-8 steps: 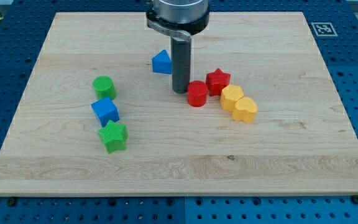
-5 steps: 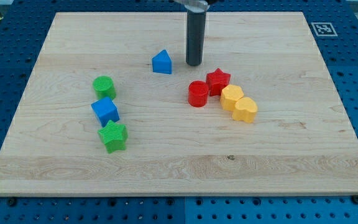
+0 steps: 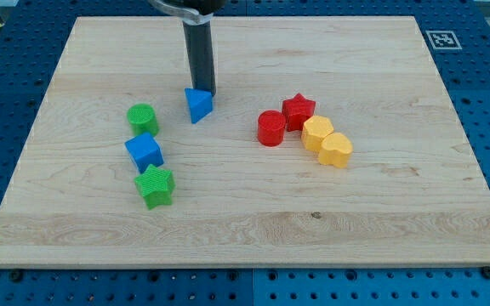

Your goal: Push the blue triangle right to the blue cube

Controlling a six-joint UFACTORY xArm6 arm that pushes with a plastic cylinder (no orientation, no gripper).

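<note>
The blue triangle (image 3: 198,104) lies on the wooden board (image 3: 381,195), left of centre. My tip (image 3: 202,90) stands right at its upper edge, touching it from the view's top. The blue cube (image 3: 144,151) sits lower left of the triangle, between a green cylinder (image 3: 142,117) above it and a green star (image 3: 155,185) below it. The triangle is apart from the cube, up and to its right.
A red cylinder (image 3: 270,127), a red star (image 3: 298,110), a yellow hexagon-like block (image 3: 316,131) and a yellow heart (image 3: 336,150) form a cluster right of centre. A fiducial marker (image 3: 441,38) is at the board's top right corner.
My tip moved from right of the triangle up and around to the left, now at the triangle's top edge. The blue triangle slid down and to the left and turned.
</note>
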